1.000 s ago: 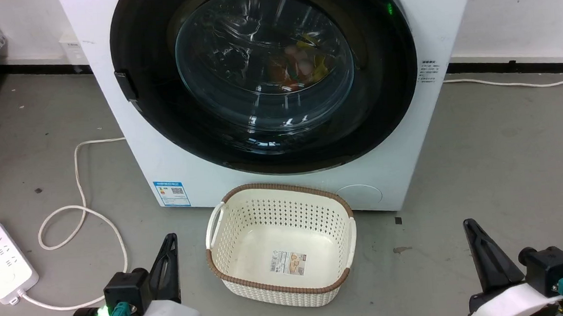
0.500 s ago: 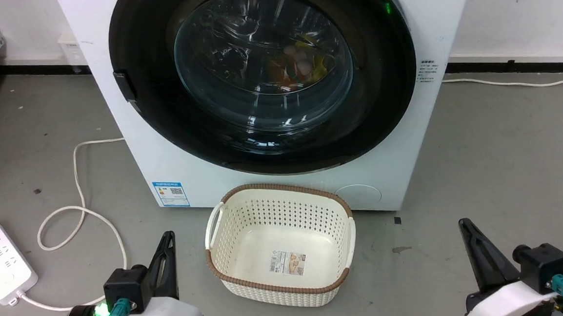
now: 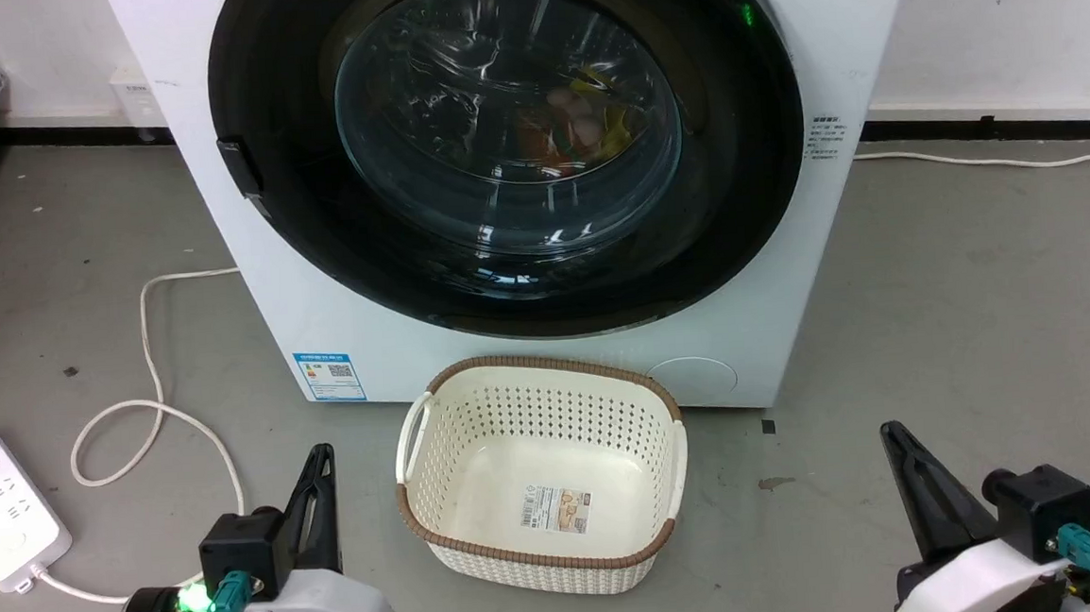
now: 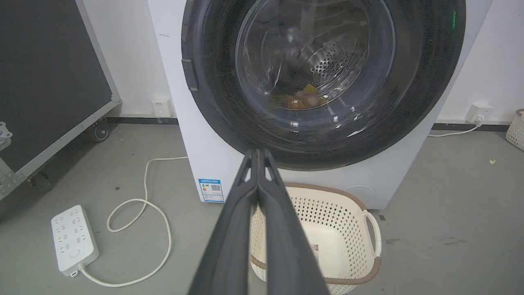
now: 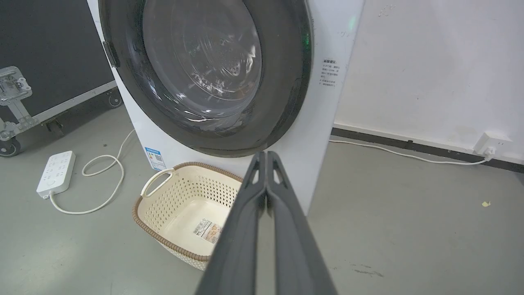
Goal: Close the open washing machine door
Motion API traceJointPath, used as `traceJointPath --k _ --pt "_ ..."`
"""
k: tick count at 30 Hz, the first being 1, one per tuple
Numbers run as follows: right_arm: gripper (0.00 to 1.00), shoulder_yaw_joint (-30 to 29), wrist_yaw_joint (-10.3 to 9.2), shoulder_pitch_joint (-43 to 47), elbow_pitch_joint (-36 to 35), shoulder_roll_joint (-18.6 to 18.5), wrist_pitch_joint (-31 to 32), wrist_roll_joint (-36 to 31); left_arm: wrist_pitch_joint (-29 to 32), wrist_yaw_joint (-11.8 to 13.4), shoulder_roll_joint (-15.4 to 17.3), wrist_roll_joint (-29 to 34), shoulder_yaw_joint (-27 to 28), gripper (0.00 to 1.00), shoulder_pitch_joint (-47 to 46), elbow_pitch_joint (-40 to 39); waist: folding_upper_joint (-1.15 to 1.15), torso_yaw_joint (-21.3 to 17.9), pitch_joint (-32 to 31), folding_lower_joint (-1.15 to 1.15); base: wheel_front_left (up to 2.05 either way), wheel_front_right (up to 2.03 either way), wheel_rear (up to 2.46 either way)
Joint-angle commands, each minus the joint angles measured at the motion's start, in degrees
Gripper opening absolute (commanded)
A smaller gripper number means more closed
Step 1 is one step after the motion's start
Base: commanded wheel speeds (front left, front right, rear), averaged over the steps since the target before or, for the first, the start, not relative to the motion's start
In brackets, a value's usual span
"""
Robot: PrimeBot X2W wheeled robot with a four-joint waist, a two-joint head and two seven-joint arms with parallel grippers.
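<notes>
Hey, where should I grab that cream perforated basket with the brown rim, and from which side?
On the cream perforated plastic basket with the brown woven rim, I'd grip the white loop handle at its left end, coming down from above. The loop arches clear of the wall, leaving a gap for one jaw, and the basket sits upright.

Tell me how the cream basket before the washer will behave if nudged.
The basket looks empty and thin-walled, full of holes, so it is probably light and likely to slide on the smooth floor. Its wide flat base suggests it will hardly tip. The perforated plastic may flex.
</notes>
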Motion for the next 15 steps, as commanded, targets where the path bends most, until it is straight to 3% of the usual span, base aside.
traceJointPath --k 1,15 --pt "0.00 0.20 -0.03 -0.82 -0.45 0.22 0.29 -0.52 0.23 0.36 0.00 0.60 0.26 0.00 0.82 -0.52 0.00 -0.01 0.00 0.00 0.00 0.00 0.00" --pt "0.00 0.77 -0.04 -1.09 -1.04 0.25 1.93 -1.33 1.87 1.11 -0.01 1.73 0.52 0.00 0.93 -1.92 0.00 -0.15 0.00 0.00 0.00 0.00 0.00"
